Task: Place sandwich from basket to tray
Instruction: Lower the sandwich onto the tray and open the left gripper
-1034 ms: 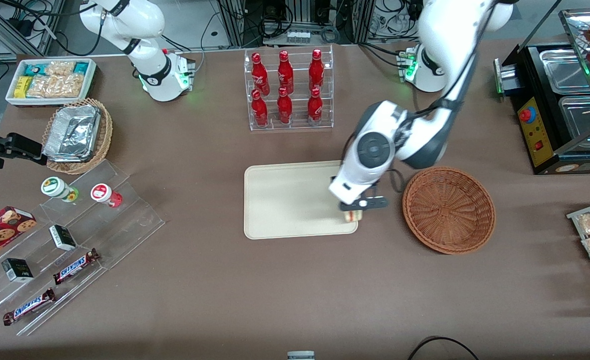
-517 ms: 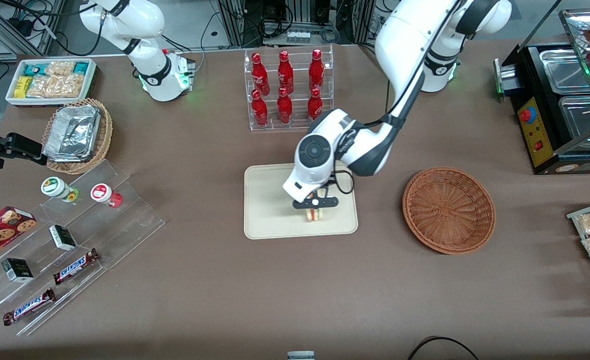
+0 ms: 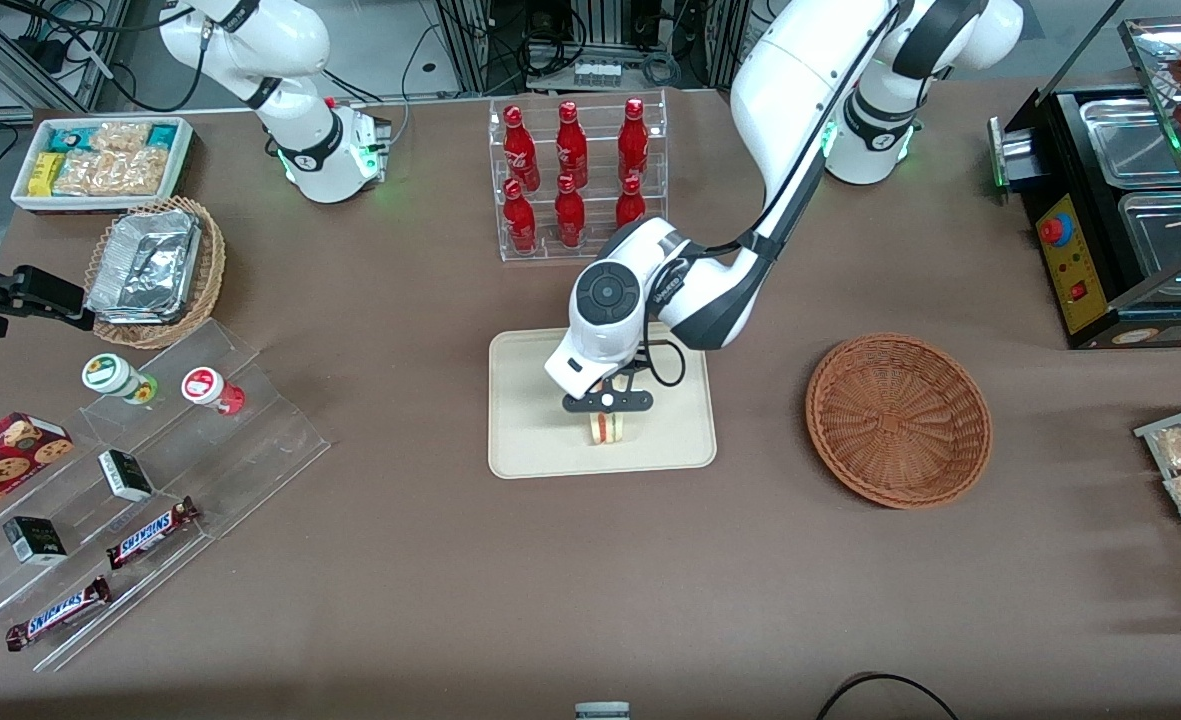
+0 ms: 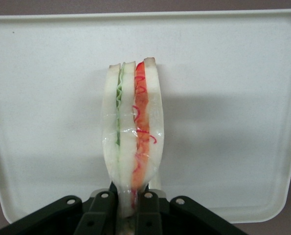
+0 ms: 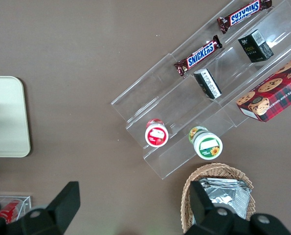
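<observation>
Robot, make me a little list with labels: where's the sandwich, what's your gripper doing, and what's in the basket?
sandwich: held on edge over the tray, red and green filling showing
gripper: above the tray, shut on the sandwich
tray: cream, nothing else on it
basket: brown wicker, beside the tray toward the working arm's end, nothing in it
task stage: sandwich out of basket, not yet released

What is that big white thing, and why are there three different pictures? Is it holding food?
The white thing is a robot arm. Its gripper has two fingers, shut on a wrapped sandwich, and it is above the tray. One picture looks down at the whole table. One comes from a camera on that arm's wrist, so you see the sandwich up close over the tray. The third comes from the other arm's wrist. The basket beside the tray has nothing in it. Red bottles stand in a rack farther from the front camera.
</observation>
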You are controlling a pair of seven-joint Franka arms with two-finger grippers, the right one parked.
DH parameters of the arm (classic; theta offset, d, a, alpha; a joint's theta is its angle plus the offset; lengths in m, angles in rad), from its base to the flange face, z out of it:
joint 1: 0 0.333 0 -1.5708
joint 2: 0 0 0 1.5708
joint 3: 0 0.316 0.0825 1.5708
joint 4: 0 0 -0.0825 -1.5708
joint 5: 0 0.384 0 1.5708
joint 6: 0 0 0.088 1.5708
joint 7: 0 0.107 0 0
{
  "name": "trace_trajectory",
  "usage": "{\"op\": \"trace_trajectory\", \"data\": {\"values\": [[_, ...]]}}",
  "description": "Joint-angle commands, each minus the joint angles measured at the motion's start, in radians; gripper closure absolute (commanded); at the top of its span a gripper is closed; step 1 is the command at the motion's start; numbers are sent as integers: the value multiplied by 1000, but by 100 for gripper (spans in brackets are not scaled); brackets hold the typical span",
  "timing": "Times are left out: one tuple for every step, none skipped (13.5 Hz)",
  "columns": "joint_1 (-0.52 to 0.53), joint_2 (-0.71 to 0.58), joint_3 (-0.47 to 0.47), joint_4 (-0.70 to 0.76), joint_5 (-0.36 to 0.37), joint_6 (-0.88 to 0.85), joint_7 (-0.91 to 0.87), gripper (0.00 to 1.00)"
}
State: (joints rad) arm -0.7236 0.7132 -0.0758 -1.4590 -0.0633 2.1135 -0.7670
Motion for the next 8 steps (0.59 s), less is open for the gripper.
{"op": "trace_trajectory", "data": {"values": [[-20, 22, 14, 31, 0, 2, -15, 100], [-31, 26, 16, 32, 0, 14, -18, 100], [-37, 29, 16, 31, 2, 26, -23, 100], [-37, 35, 16, 31, 3, 29, -26, 100], [-37, 35, 16, 31, 3, 30, -28, 100], [-37, 35, 16, 31, 2, 30, -26, 100], [-39, 37, 16, 32, 2, 30, -28, 100], [-39, 37, 16, 31, 3, 30, -29, 100]]}}
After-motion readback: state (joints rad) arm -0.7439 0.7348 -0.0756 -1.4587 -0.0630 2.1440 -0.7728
